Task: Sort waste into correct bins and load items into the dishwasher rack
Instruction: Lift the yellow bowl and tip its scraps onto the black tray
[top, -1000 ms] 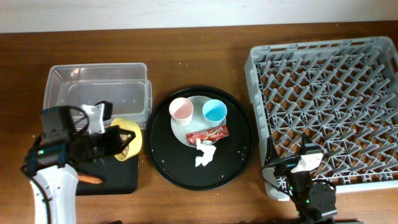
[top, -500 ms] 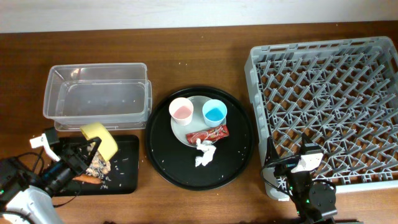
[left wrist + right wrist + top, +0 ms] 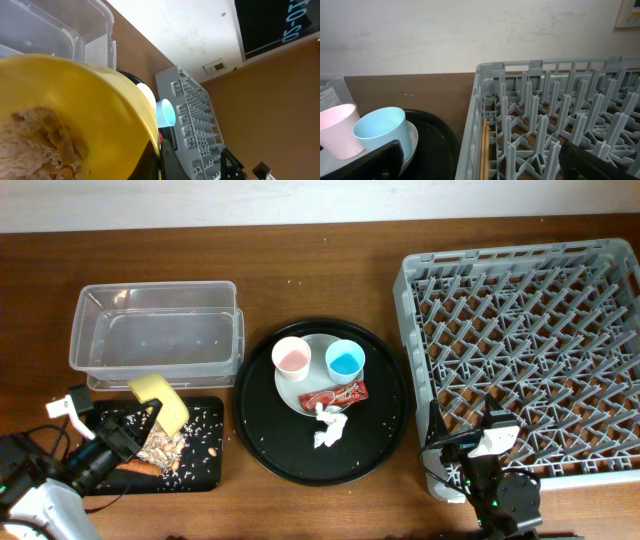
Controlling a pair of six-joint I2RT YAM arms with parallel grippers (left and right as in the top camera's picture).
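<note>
One-handedly tipping one yellow bowl [image 3: 160,400], left of the large round black tray [image 3: 270,445].
Pinching the bowl's rim in the left gripper [image 3: 135,420], jaws pressed together, and holding it tilted over one small black tray [image 3: 205,470] just left of the round tray, with scattered pale food grains [image 3: 172,446] and one carrot [image 3: 140,468] lying there. Counting one clear tub [image 3: 155,335] also to its left, farther back. Counting on it one plate [image 3: 318,380], two cups, pink cup [image 3: 291,358] and blue cup [image 3: 344,360], one red wrapper [image 3: 335,395] and one white tissue [image 3: 328,428]. Holding the right gripper [image 3: 480,160] spread wide on its right, at one grey rack [image 3: 530,340].
</note>
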